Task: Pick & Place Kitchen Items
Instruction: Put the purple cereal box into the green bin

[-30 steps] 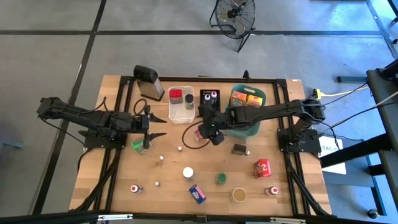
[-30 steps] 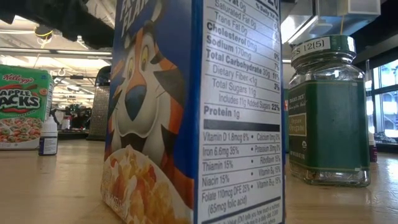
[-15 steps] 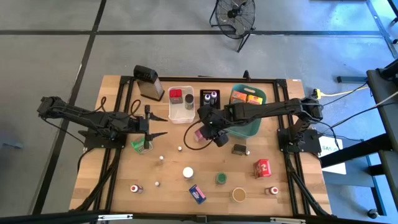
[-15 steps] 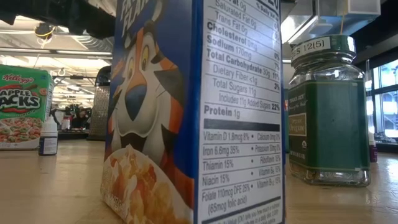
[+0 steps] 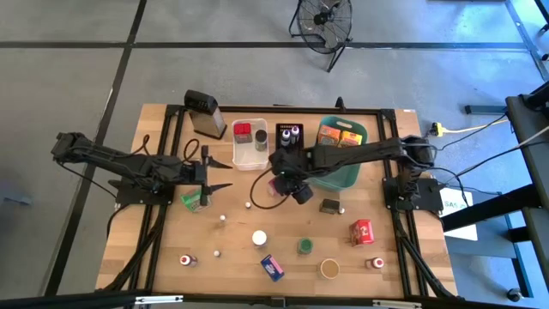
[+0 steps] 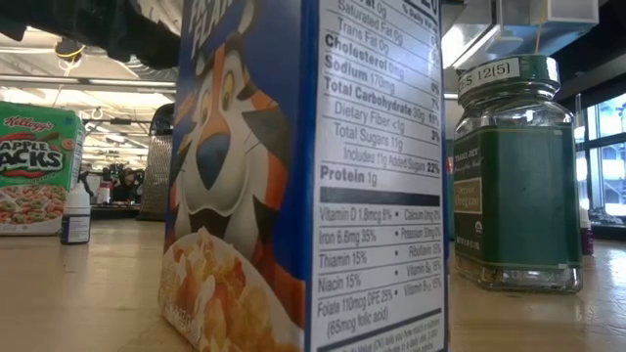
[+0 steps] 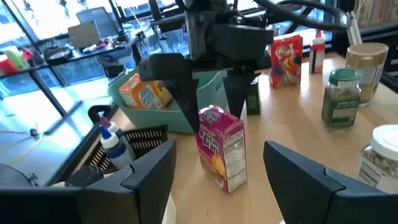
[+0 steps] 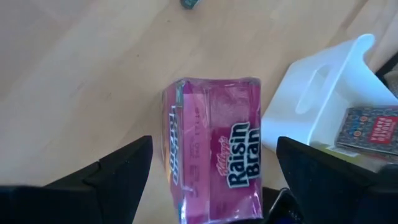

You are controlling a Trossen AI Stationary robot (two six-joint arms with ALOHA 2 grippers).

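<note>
Progress: few items binned, most still on table | my right gripper point(image 7: 211, 99) spread wide over Raisin Bran box point(image 8: 214, 155), holding nothing | my left gripper point(image 5: 208, 174) open, empty

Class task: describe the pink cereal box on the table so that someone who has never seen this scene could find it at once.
Start at the white bin at the table's far edge, between the grater and the black tray. Just in front of the bin stands the Raisin Bran box, under the right gripper, whose jaws stand open. It is the only pink box.

white bin point(image 5: 249, 144) | teal basket point(image 5: 340, 173) | black tray point(image 5: 289, 136) | grater point(image 5: 205, 113)
</note>
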